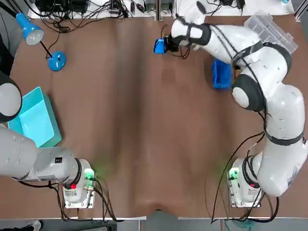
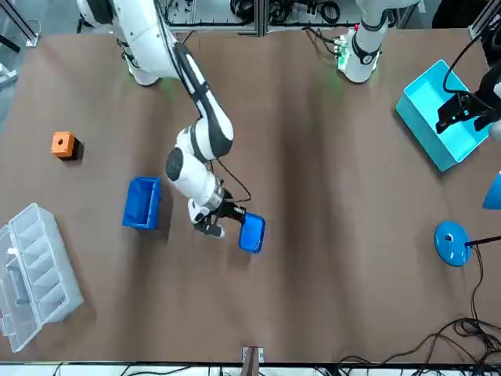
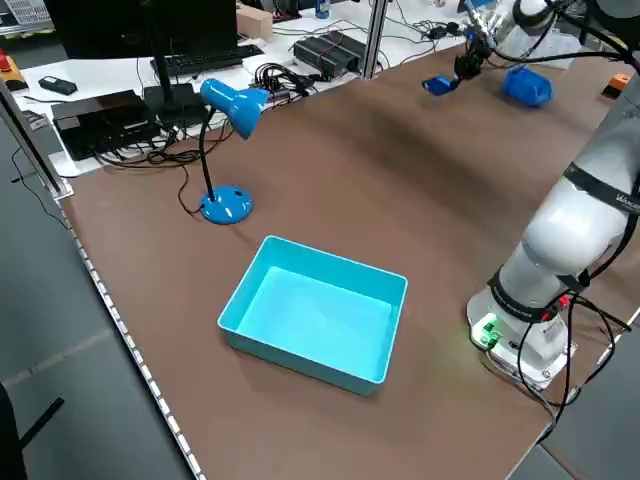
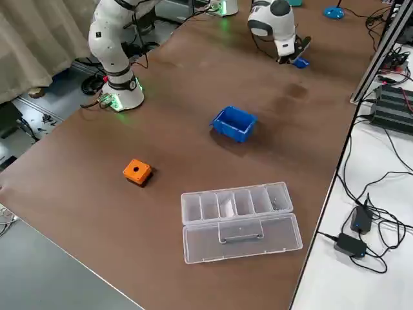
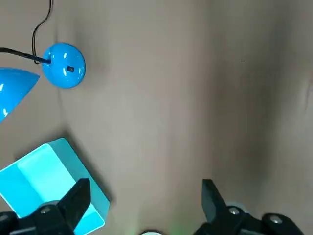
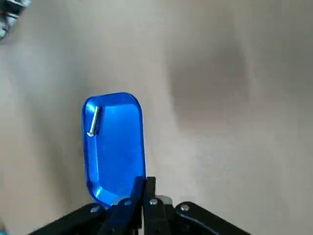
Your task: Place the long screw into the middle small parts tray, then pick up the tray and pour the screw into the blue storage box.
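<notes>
Gripping one short end of the small parts tray (image 6: 115,147): right gripper (image 6: 144,185), fingers pinched together on the rim. The tray is near the worktop's far edge, about midway along it. Whether it rests on the surface or is raised just off it cannot be told.

Long screw (image 6: 93,121): lying inside the tray, at the end away from the fingers and close along one side wall.

Blue storage box (image 1: 221,74): open-topped, on the worktop between the tray and the right edge, apart from the tray.

Left gripper (image 5: 145,190): fingers spread wide with nothing between them, raised beside the turquoise bin (image 3: 315,320) at the worktop's left edge.

Clear compartment case (image 4: 239,213): lid folded open, at the far right corner.

Orange cube (image 4: 137,171): by the right edge, nearer the robot than the case.

Blue desk lamp (image 1: 57,61): near the far left corner.
</notes>
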Available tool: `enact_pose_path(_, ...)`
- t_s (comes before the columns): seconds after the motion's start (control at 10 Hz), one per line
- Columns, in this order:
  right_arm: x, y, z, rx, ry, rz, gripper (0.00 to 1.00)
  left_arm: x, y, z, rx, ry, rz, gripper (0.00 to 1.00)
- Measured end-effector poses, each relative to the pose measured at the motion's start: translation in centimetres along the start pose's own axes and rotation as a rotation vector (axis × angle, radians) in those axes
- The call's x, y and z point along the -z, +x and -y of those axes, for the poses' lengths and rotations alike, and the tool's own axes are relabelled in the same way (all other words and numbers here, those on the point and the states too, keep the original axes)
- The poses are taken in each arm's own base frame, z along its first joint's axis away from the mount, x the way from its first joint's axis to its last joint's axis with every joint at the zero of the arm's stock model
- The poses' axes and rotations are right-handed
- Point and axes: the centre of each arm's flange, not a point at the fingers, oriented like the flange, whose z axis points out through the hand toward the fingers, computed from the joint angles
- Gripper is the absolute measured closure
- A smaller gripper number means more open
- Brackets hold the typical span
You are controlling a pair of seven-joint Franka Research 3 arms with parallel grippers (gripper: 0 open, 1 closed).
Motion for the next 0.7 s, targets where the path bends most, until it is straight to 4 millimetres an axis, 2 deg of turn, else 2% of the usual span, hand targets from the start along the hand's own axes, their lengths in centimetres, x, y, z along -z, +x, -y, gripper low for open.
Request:
enact_pose_path(0.1, 3.8, 1.7, -0.7, 0.026, 0.016, 0.013, 0.97, 0.0, 0.0, 0.0, -0.001, 0.000, -0.001, 0.00)
enact_pose_path(0.2, 7.6, 3.5, -2.6, 0.051, 0.021, 0.060, 0.97, 0.0, 0.0, -0.1, -0.002, 0.000, -0.003, 0.00)
enact_pose_path(0.3, 11.2, 5.6, -5.7, 0.077, 0.027, 0.115, 0.97, 0.0, 0.0, -0.2, -0.003, 0.000, -0.003, 0.00)
enact_pose_path(0.4, 13.8, 7.4, -9.5, 0.115, 0.034, 0.145, 0.97, 0.0, 0.0, -0.3, -0.005, 0.000, -0.002, 0.00)
enact_pose_path(0.5, 15.3, 8.4, -12.9, 0.150, 0.036, 0.153, 0.97, 0.0, 0.0, -0.4, -0.007, -0.005, -0.002, 0.00)
enact_pose_path(0.7, 16.9, 8.8, -17.9, 0.225, -0.053, 0.216, 0.97, -0.2, 0.1, -0.6, -0.010, -0.013, 0.001, 0.00)
